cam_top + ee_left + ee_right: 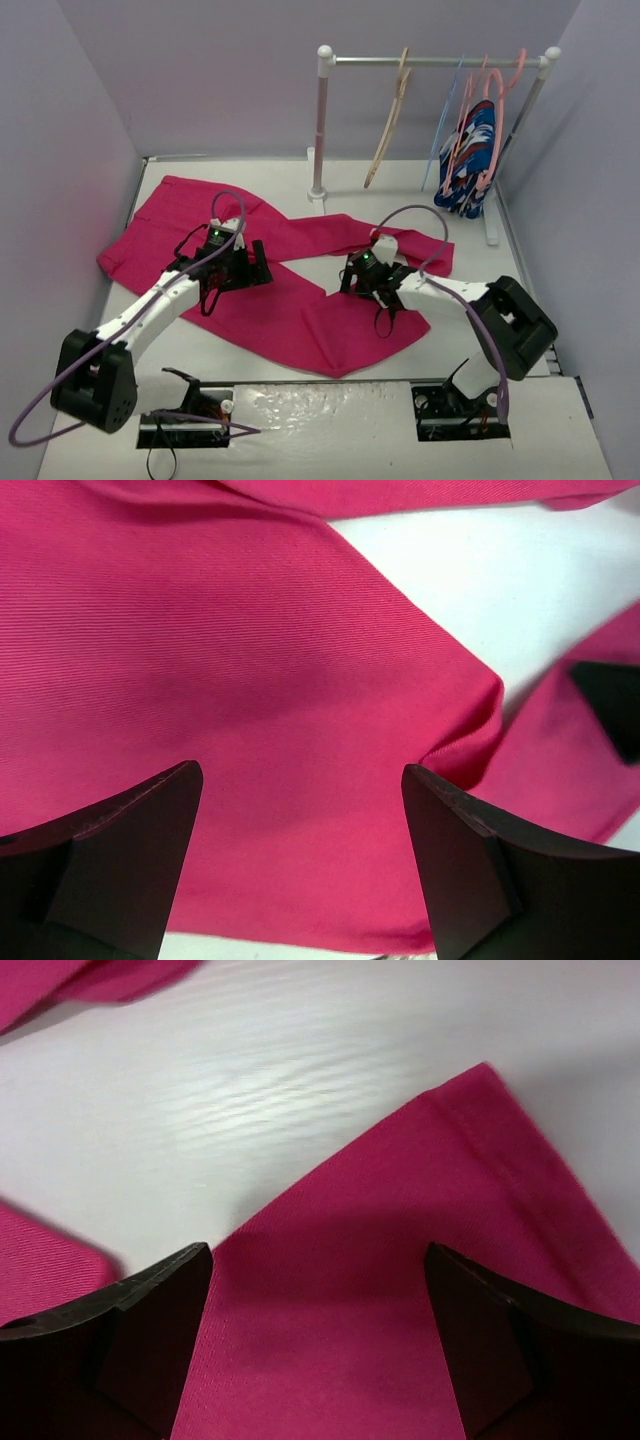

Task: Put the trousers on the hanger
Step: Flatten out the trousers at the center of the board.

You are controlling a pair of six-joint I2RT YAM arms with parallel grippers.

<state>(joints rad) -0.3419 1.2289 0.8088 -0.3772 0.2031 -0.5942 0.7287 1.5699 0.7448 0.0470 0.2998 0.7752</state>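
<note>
The left jaws stand wide apart with the trousers point(250, 680) lying flat just under them. The right jaws are apart too, over a leg end. The trousers spread across the middle of the bench point(400, 200). The hanger point(388, 125) hangs at the far edge.

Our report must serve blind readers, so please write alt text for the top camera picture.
Bright pink trousers lie spread on a white table, with the robot's left gripper and right gripper low over the cloth. Behind, a rail holds a pale wooden hanger, a thin blue hanger, pink hangers and a blue patterned garment.
</note>
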